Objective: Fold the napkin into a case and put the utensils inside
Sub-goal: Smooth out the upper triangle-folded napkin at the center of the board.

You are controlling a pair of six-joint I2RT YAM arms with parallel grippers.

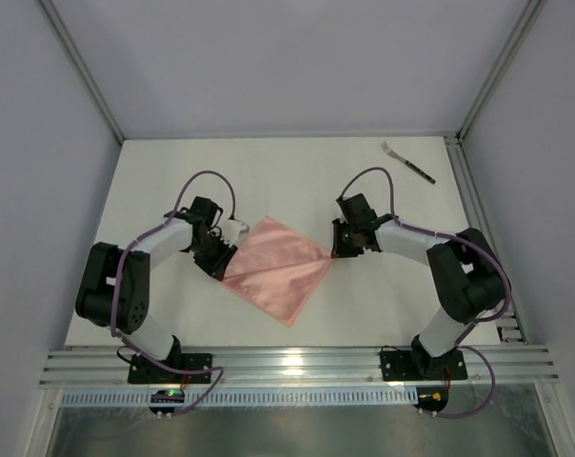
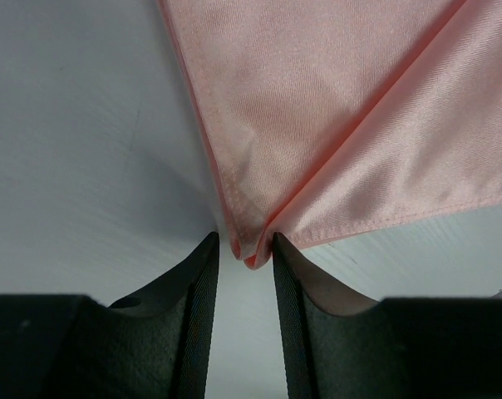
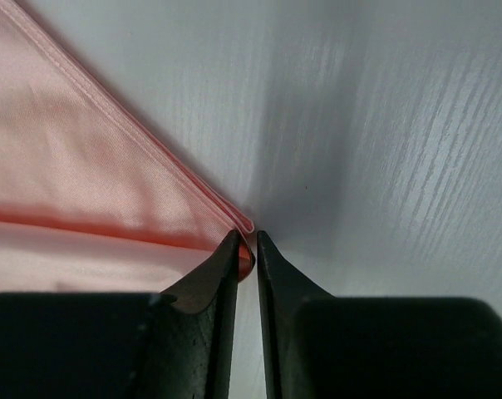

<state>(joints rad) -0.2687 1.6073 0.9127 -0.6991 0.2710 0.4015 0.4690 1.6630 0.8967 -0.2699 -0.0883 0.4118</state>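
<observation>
– Salmon-pink napkin (image 1: pixel 276 271) lies as a diamond on the white table (image 1: pixel 173 171), still unfolded but creased along its diagonal, with a robot arm at either side. Why a gripper at each end?

– Each works a corner at opposite ends of that fold line, likely so the cloth can be drawn taut and turned over evenly. The left gripper (image 2: pixel 245 248), at the napkin's left tip, stands narrowly parted. Its fingers straddle the corner where the crease ends, without clamping it.

– And the other one?

– The right gripper (image 3: pixel 245 243), at the napkin's right tip, is pinched almost together, with the hemmed corner caught between its fingertips.

– Where does that leave the fork (image 1: pixel 408 162)?

– Well beyond the napkin's far right side, untouched. It is probably kept clear of the cloth so that nothing snags while the case, not yet formed, takes shape. Only then does it go inside.
</observation>
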